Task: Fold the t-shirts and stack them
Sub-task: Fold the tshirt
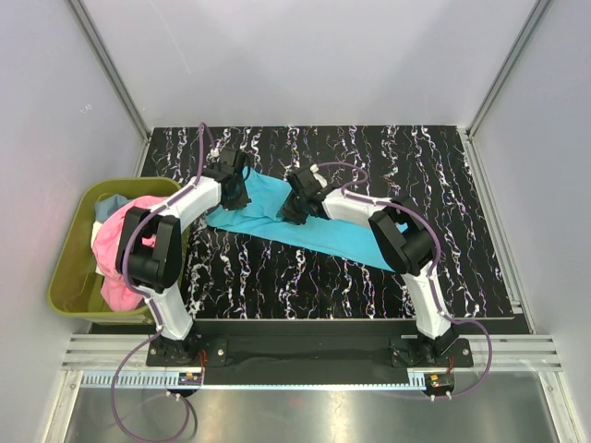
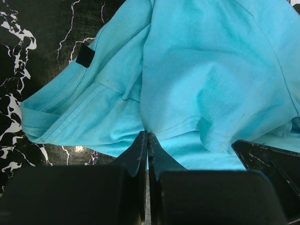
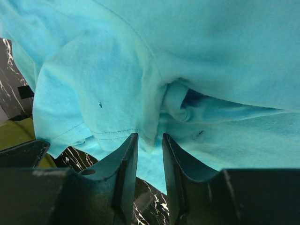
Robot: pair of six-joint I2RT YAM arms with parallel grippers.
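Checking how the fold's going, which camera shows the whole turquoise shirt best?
Top external: the turquoise shirt shows almost whole, stretched diagonally. The left wrist gives only close-up hems and seams; the right wrist, only bunched folds.

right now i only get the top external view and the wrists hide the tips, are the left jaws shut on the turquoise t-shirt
Observer: The left jaws are pressed fully together at the hem of the turquoise t-shirt. I cannot tell whether any cloth is caught between them.
Operator: ok and the right jaws
Observer: They stand slightly apart, and a fold of the shirt's edge fills the gap between them.
Operator: any label or mark on the shirt
Observer: A small black tag sits at the shirt's edge on the left arm's end.
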